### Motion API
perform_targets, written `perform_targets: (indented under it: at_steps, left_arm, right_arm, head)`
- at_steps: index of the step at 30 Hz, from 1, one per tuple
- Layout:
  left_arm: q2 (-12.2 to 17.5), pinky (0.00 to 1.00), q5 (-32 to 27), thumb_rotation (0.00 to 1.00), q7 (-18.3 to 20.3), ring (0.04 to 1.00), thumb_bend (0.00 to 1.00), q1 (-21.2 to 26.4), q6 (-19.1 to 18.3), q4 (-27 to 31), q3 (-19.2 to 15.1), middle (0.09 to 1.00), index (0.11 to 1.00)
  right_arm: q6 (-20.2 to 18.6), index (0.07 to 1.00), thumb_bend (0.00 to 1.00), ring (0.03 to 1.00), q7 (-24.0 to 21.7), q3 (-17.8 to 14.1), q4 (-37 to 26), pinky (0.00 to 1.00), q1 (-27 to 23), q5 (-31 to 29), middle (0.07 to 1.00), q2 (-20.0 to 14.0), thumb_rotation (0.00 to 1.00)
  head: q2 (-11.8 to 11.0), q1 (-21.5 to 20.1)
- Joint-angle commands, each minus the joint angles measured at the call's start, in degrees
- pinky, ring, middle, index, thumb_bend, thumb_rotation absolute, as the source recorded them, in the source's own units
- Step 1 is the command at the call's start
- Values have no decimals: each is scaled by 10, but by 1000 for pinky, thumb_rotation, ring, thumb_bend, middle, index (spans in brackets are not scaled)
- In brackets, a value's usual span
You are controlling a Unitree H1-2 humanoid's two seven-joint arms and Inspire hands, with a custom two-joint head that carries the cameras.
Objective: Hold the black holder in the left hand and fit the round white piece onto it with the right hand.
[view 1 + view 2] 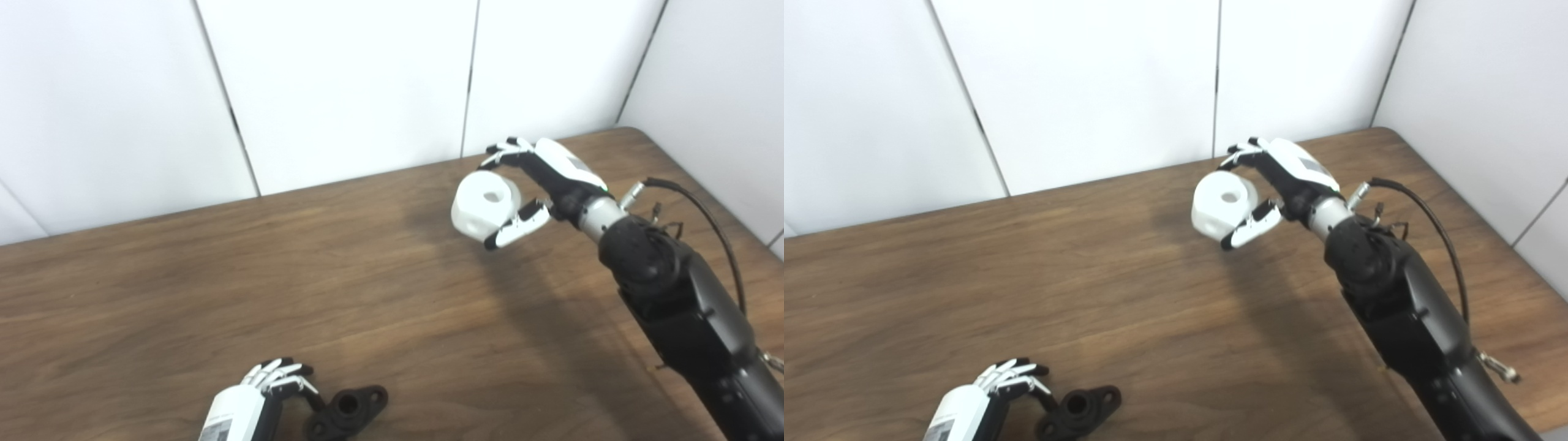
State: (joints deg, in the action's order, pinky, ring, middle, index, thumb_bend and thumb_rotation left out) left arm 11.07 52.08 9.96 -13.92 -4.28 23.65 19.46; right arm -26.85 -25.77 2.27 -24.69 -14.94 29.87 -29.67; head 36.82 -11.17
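Note:
The black holder (349, 410) is held in my left hand near the front edge of the wooden table, with a round socket in its middle and two side lugs; it also shows in the right eye view (1079, 409). My left hand (263, 392) is just left of it, fingers curled and apart, index finger on the holder's left lug. My right hand (545, 177) is shut on the round white piece (487, 202), a thick ring with a center hole, held between fingers and thumb above the far right of the table.
The brown wooden table (184, 306) meets white wall panels (343, 86) at the back and right. The right arm (680, 300) stretches across the table's right side with a loose black cable (710, 220) at the wrist.

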Motion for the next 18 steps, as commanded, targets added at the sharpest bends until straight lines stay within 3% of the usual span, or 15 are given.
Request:
perform_targets:
  at_steps: [1, 4, 7, 12, 15, 18]
  left_arm:
    - [0, 875, 6, 43, 46, 875, 516, -16, -27, -12, 14, 782, 488]
    - [-4, 875, 16, 43, 59, 876, 515, -12, -38, -1, 20, 786, 489]
    - [-10, 877, 17, 44, 65, 877, 515, -10, -45, 5, 22, 787, 489]
    - [-18, 888, 23, 43, 73, 886, 515, -8, -62, 13, 30, 791, 489]
    - [-22, 895, 29, 43, 81, 892, 515, -6, -71, 18, 32, 794, 489]
    - [-24, 902, 36, 44, 94, 897, 515, -3, -81, 25, 35, 799, 489]
  right_arm:
    - [-1, 487, 510, 993, -32, -21, -49, 931, -7, 1, 902, 3, 156]
    - [-1, 487, 508, 992, -87, -43, -82, 949, 5, -6, 897, 23, 157]
    - [-1, 487, 509, 1000, -180, -97, -102, 995, 4, -15, 901, 74, 154]
    - [-1, 485, 510, 990, -341, -174, -140, 1000, -17, 37, 906, 159, 153]
    - [-1, 486, 509, 982, -425, -188, -170, 1000, -29, 78, 897, 187, 152]
    - [-1, 486, 510, 981, -465, -183, -188, 1000, -31, 100, 895, 202, 152]
  head:
    - [7, 6]
    - [28, 24]
    - [43, 39]
    - [62, 54]
    - [72, 58]
    - [84, 62]
